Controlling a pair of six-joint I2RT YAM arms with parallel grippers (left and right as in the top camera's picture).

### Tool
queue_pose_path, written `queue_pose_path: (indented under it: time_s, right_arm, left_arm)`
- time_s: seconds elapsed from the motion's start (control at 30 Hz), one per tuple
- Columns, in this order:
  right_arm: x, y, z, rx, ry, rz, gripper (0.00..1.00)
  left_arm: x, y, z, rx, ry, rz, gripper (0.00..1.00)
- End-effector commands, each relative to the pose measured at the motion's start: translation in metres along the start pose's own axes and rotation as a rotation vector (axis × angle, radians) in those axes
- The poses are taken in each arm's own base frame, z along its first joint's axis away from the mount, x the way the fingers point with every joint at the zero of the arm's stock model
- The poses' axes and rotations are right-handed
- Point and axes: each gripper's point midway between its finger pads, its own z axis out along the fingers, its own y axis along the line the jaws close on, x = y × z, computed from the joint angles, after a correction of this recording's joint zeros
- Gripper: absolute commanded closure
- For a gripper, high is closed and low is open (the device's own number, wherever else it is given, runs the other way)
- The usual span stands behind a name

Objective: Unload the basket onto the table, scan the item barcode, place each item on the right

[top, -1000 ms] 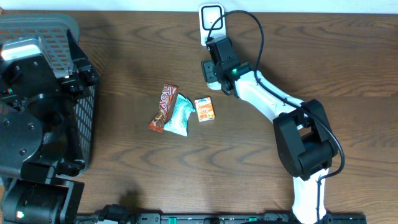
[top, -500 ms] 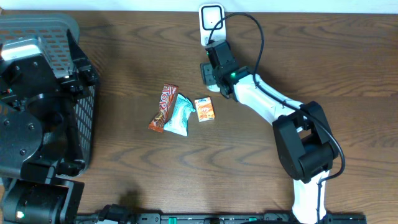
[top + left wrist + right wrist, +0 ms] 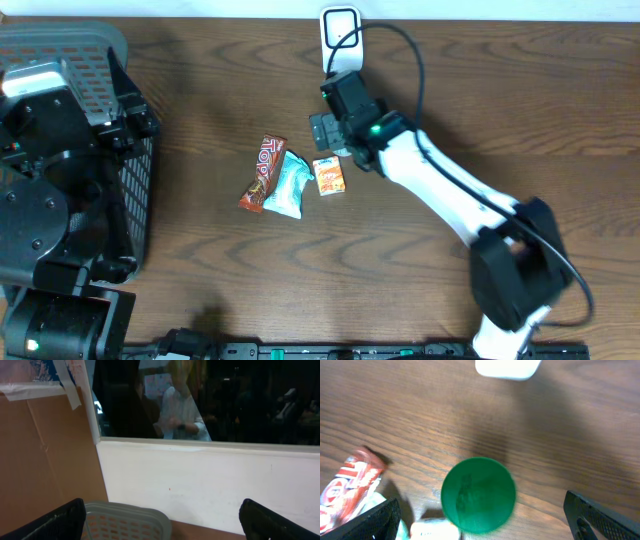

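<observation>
Right gripper [image 3: 330, 135] has swung from the white scanner [image 3: 340, 28] toward the snacks, jaws wide and empty; left gripper [image 3: 160, 522] gapes empty too. Best to drop squarely over the orange carton [image 3: 329, 176], lying just beside the teal packet [image 3: 288, 185], without nudging it

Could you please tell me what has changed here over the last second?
The right gripper swung away from the scanner toward the orange box, its arm stretching out; jaws wide, nothing held. The box, chocolate bar, teal packet, basket and left arm stayed put.
</observation>
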Motion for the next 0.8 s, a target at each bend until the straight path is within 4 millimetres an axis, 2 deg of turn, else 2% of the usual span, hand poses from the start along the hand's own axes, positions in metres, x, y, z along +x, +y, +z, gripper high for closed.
queue_pose_path:
  time_s: [0.0,0.07,0.17,0.23,0.3,0.33,0.37,0.43,0.57,0.67,0.77]
  right_arm:
    - [-0.017,-0.009,-0.041,0.002,-0.052,0.094,0.01]
    - [-0.015,-0.008,-0.064,-0.037,-0.037,0.153,0.01]
    - [-0.015,0.01,-0.091,-0.175,-0.02,0.163,0.01]
    - [-0.012,0.026,-0.108,-0.283,0.005,0.151,0.01]
    - [-0.01,0.03,-0.118,-0.317,0.003,0.076,0.04]
    - [-0.011,0.028,-0.119,-0.307,-0.012,0.038,0.11]
    - [-0.013,0.029,-0.119,-0.311,-0.017,0.052,0.13]
    - [-0.016,0.032,-0.119,-0.33,-0.012,0.147,0.01]
    - [-0.01,0.032,-0.119,-0.329,0.053,0.368,0.01]
    - [-0.004,0.027,-0.117,-0.304,0.111,0.575,0.04]
    - [0.002,0.016,-0.112,-0.257,0.156,0.748,0.02]
  left_arm:
    - [0.001,0.003,0.0,-0.017,0.001,0.01,0.02]
    - [0.001,0.003,0.0,-0.017,0.001,0.01,0.02]
    - [0.001,0.003,0.0,-0.017,0.001,0.01,0.02]
    - [0.001,0.003,0.0,-0.017,0.001,0.009,0.02]
    - [0.001,0.003,0.0,-0.016,0.001,0.009,0.02]
    - [0.001,0.003,0.0,-0.016,0.001,0.009,0.02]
    - [0.001,0.003,0.0,-0.016,0.001,0.009,0.02]
    - [0.001,0.003,0.0,-0.016,0.001,0.009,0.02]
    - [0.001,0.003,0.0,-0.016,0.001,0.009,0.02]
    - [0.001,0.003,0.0,-0.016,0.001,0.009,0.02]
    - [0.001,0.003,0.0,-0.016,0.001,0.009,0.02]
